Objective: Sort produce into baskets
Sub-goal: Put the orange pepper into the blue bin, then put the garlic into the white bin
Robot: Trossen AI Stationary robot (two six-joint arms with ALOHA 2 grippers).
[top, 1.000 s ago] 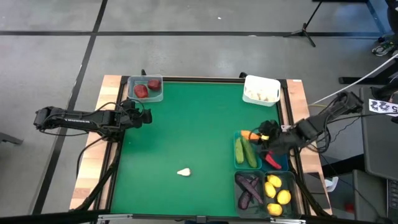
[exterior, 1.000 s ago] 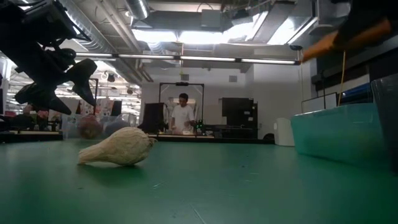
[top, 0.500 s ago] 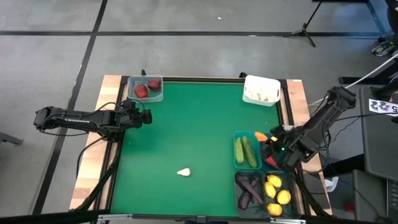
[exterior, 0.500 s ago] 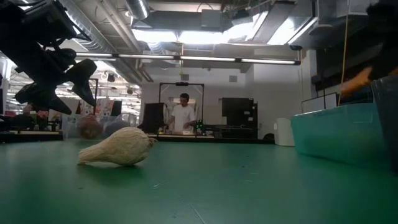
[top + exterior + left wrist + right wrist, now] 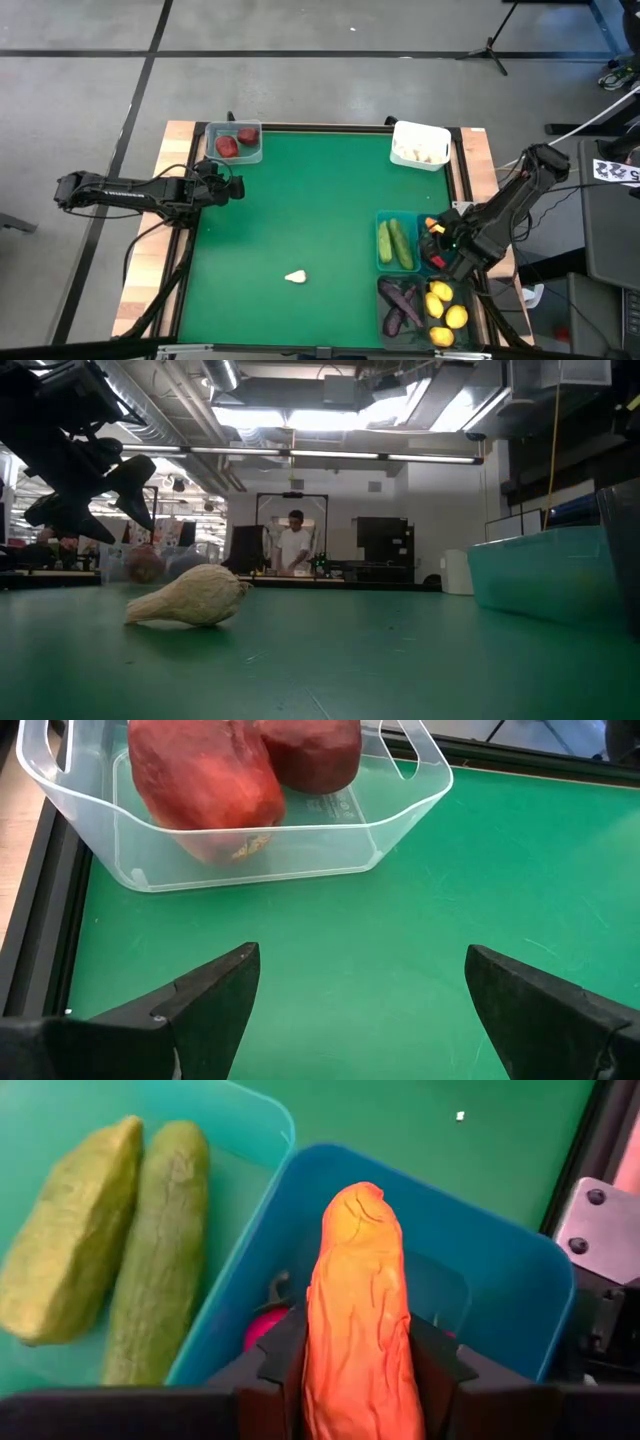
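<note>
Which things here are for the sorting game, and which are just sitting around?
For the sorting:
- carrot, held in the right gripper over a blue basket
- garlic, loose on the mat
- cucumbers
- lemons
- eggplants
- red fruits in the clear basket
- white basket
- left gripper, open, waiting

Just around:
- stand on the floor
- person far behind

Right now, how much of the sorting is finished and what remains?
Mostly done: two dark red fruits sit in the clear plastic bin, green cucumbers in a teal bin, yellow lemons in a dark bin. In hand: the right tool holds the orange carrot over the blue bin. Left: the white garlic on the green mat.
</note>
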